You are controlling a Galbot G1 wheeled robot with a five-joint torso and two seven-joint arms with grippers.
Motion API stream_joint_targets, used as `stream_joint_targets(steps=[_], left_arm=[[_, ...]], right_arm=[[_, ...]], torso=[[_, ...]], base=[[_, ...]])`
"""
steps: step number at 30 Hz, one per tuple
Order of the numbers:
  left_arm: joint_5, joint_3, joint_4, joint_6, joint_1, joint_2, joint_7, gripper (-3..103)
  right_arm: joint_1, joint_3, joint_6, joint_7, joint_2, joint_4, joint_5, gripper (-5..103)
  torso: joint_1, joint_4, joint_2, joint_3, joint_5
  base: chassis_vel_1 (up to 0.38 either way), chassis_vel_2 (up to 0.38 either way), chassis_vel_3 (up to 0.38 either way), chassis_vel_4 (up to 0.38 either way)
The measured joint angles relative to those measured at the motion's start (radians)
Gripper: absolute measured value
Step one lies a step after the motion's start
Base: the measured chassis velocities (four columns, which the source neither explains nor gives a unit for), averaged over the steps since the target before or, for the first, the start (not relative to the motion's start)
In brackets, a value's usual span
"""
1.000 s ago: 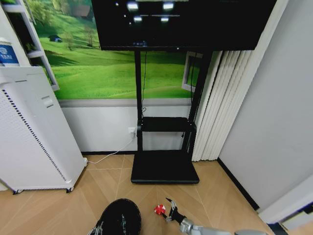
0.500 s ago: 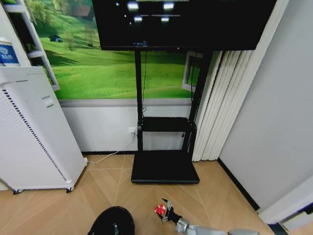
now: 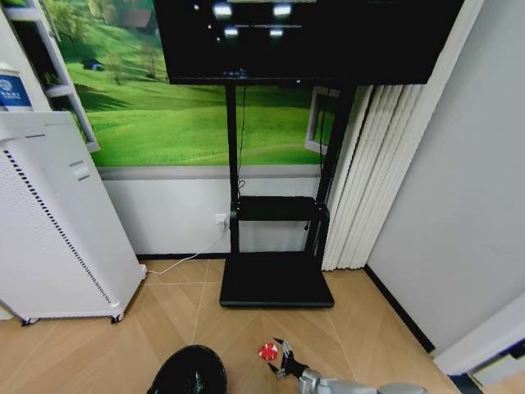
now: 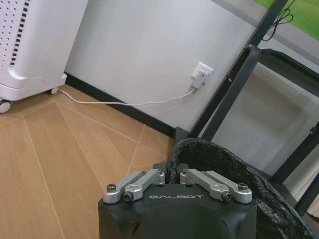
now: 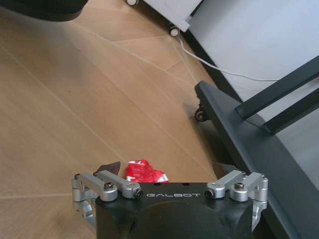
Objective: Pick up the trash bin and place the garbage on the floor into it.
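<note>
The right gripper (image 5: pixel 167 172) hangs low over the wood floor with its fingers spread wide, and a crumpled red-and-white wrapper (image 5: pixel 145 172) lies on the boards between them. Lowering until both fingertips flank the wrapper before closing would suit, as crumpled film slips easily. The left gripper (image 4: pixel 172 175) seems clamped on the rim of the black trash bin (image 4: pixel 259 184), though its fingertips are hidden. In the head view the bin sits near the wrapper.
</note>
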Motion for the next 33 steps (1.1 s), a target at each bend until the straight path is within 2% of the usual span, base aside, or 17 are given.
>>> stream_joint_targets(steps=[13,27,33], left_arm=[[-0.007,0.005,0.006,-0.001,-0.01,-0.007,0.004,7],[-0.014,0.015,0.003,-0.003,-0.02,-0.012,0.008,7],[-0.017,0.018,0.004,-0.002,-0.023,-0.01,0.008,7]], right_arm=[[-0.017,0.003,0.017,-0.061,0.095,-0.166,0.034,100],[-0.019,0.012,-0.035,-0.09,0.152,-0.246,0.074,101],[-0.021,0.012,-0.065,-0.096,0.164,-0.278,0.07,94]], torso=[[0.0,-0.0003,0.0,0.0,-0.0002],[0.0,-0.0002,0.0,0.0,-0.0001],[0.0,-0.0003,0.0,0.0,-0.0001]], base=[[0.0,0.0,0.0,0.0],[0.0,0.0,0.0,0.0],[0.0,0.0,0.0,0.0]])
